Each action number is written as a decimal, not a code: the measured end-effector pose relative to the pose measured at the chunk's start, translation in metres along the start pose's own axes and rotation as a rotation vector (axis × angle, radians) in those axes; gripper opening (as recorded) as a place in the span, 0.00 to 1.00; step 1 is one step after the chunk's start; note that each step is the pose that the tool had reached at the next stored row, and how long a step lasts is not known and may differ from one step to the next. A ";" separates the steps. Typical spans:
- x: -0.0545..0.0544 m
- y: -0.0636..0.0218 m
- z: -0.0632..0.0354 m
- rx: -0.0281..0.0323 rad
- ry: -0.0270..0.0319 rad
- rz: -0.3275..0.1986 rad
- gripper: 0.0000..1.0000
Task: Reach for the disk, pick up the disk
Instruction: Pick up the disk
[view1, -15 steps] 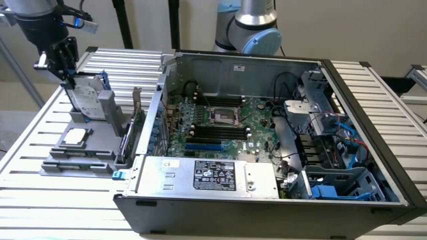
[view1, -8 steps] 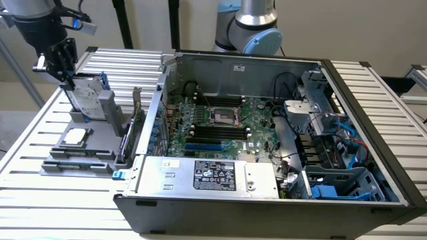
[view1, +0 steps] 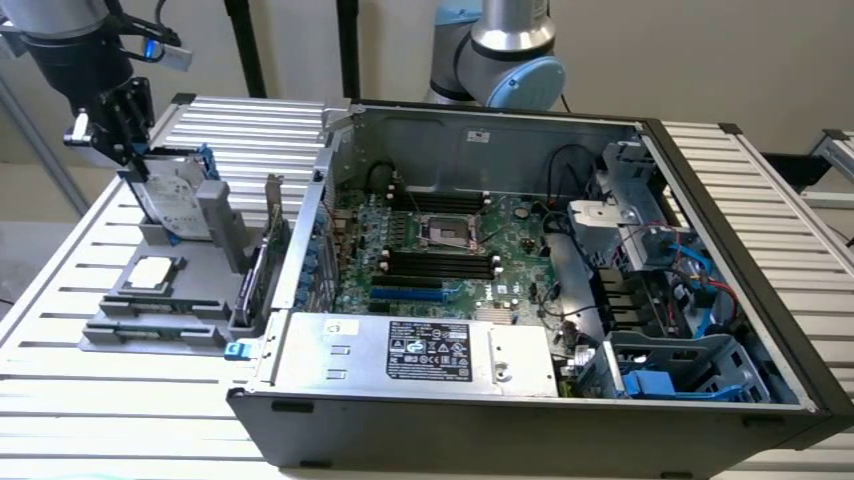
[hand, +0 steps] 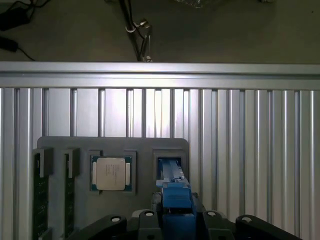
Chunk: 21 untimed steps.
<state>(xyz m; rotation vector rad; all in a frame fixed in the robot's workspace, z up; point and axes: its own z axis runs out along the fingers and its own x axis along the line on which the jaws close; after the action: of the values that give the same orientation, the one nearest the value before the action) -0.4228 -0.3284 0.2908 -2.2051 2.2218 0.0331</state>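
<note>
We see the disk (view1: 175, 196) upright in its rack (view1: 160, 322), edge offered to the gripper (view1: 132, 152) straddling it; whether it is clamped, we cannot tell.

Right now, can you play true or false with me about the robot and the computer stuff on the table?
1. The disk stands on its edge in the grey holder. True.
2. The small square chip lies inside the computer case. False: it lies on the grey holder, on the table beside the case.
3. The gripper is down at the disk's top edge. True.
4. The computer case is closed up. False: it is open, and you can see the green motherboard inside.
5. The frame around the disk is red. False: it is blue.
</note>
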 end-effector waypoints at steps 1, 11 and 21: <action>0.000 0.0000 0.0000 -0.0001 0.0000 0.000 0.33; 0.000 0.0000 -0.0038 -0.0001 0.0000 0.000 0.33; -0.001 0.0000 -0.0371 0.0000 -0.0001 0.000 0.33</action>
<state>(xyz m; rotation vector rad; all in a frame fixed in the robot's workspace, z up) -0.4226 -0.3284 0.3279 -2.2050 2.2218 0.0332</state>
